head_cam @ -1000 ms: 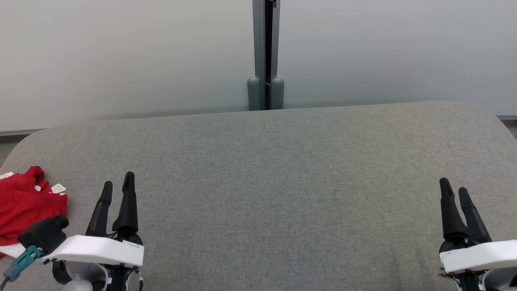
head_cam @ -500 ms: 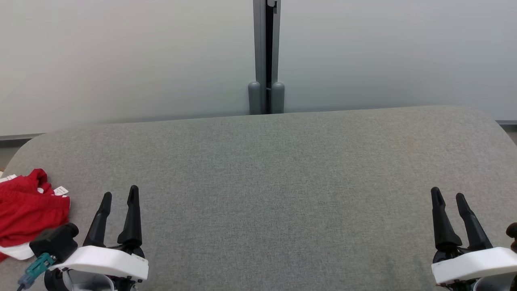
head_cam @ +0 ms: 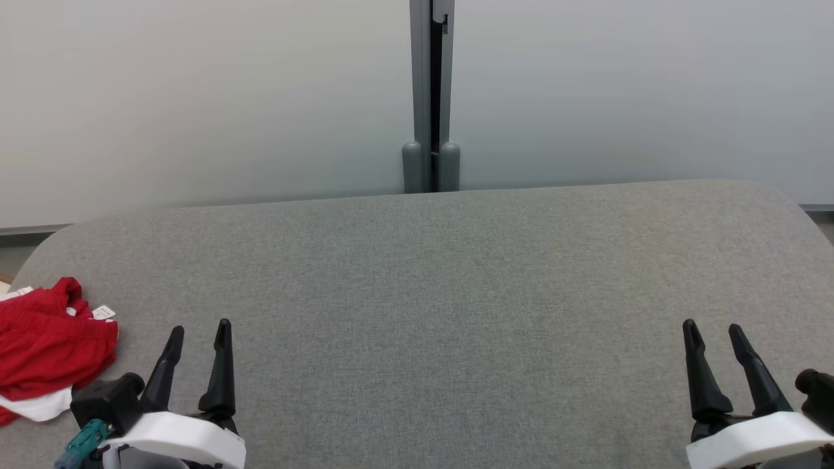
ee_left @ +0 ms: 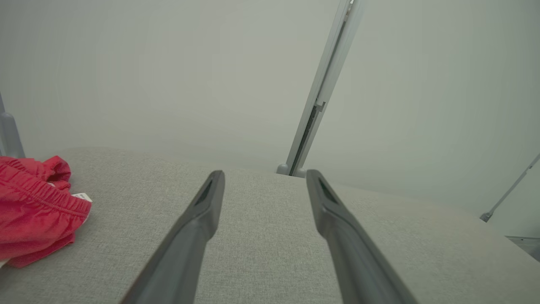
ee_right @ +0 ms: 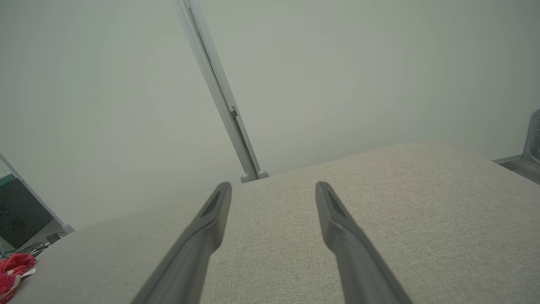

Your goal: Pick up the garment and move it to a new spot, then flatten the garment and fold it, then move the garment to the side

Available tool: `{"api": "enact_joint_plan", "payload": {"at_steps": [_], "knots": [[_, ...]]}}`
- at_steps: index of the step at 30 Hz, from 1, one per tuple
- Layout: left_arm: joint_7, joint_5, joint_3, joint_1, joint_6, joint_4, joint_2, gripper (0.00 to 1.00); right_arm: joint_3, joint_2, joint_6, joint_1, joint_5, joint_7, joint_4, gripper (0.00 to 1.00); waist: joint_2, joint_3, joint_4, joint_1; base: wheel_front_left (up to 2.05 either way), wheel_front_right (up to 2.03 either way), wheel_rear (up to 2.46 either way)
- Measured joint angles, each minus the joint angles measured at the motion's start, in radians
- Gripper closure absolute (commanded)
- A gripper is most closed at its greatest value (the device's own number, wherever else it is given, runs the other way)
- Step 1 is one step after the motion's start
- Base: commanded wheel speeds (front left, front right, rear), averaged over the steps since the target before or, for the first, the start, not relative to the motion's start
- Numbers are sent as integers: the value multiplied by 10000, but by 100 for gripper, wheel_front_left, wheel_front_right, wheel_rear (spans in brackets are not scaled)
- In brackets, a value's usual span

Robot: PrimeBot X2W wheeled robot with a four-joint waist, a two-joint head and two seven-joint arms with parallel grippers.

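garment [head_cam: 52, 345]: left part cut by frame edge | white label [head_cam: 104, 312]: print too small to read

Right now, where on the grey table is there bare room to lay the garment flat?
The whole middle of the table is bare, from the left gripper across to the right gripper and back to the wall post. Only the near left corner is crowded, by the red garment.
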Motion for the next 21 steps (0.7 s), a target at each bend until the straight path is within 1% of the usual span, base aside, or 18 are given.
{"api": "enact_joint_plan", "payload": {"at_steps": [9,21], "knots": [[-209,790,-65,95,38,267,21,0,-10,4,0,139,-792,-17,17,0,0,-91,42,0,0,0,0],[-426,1578,-104,108,63,587,19,0,35,8,0,285,-1664,-157,0,0,0,-190,80,0,0,0,0]]}}
